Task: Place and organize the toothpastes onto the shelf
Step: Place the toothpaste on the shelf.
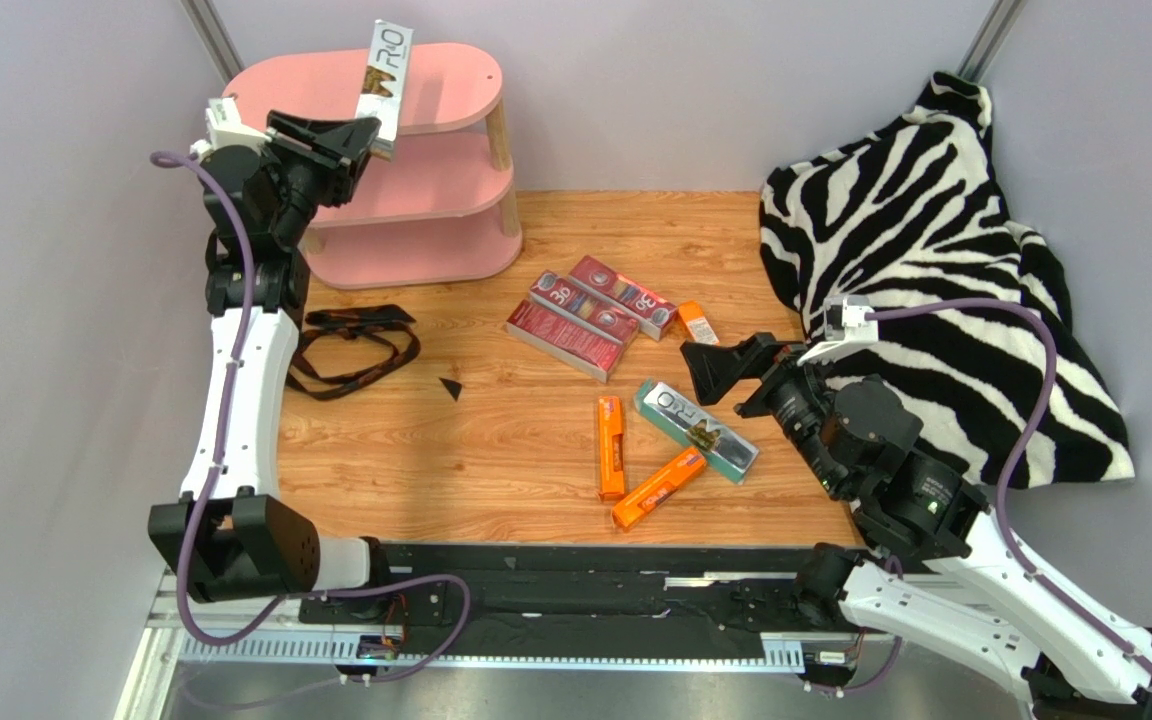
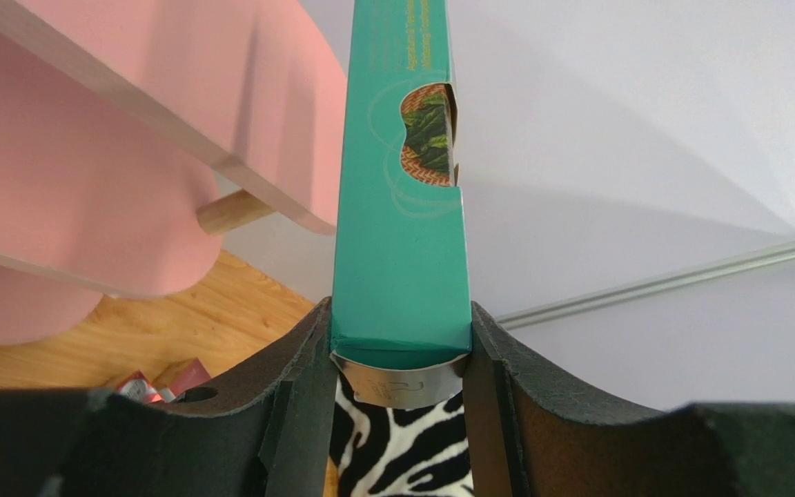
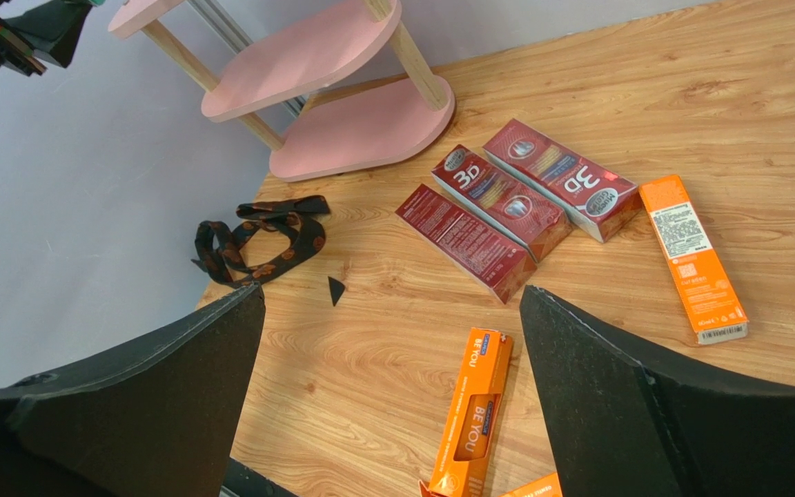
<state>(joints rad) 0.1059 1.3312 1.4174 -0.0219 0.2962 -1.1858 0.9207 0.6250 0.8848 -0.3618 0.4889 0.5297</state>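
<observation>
Left gripper (image 1: 339, 144): raised beside the shelf's top left edge, clamped on the lower end of one toothpaste carton.
Held carton (image 1: 385, 65): silver-grey on one face and teal on the face seen by the left wrist view (image 2: 402, 238). It tilts up and away over the top board; whether it touches the board I cannot tell.
Shelf (image 1: 440, 192): pink, with three oval boards, in the far left corner of the counter (image 1: 462, 450) close to the back wall. No carton lies on any board.
Right gripper (image 1: 737, 369): fingers spread wide and holding nothing, hovering high over the right side of the counter.
Dark red cartons (image 1: 582, 318): three lie side by side mid-counter, touching along their long edges.
Orange cartons: one (image 1: 698, 321) lies just beside the right end of the red group. Two (image 1: 611, 446) (image 1: 659, 488) lie nearer the arms, and their near ends almost meet.
Second silver-grey carton (image 1: 698, 429): lies flat on a diagonal, just beside the right gripper. An orange carton's end lies against its side.
Open room: bare wood runs between the shelf front and the red group, and along the near edge left of the orange pair.
Left edge: a black strap (image 1: 349, 345) lies coiled near the left arm, with a small black scrap (image 1: 452, 389) beside it.
Right edge: the zebra cloth (image 1: 928, 225) is heaped from the far right corner towards the right arm.
</observation>
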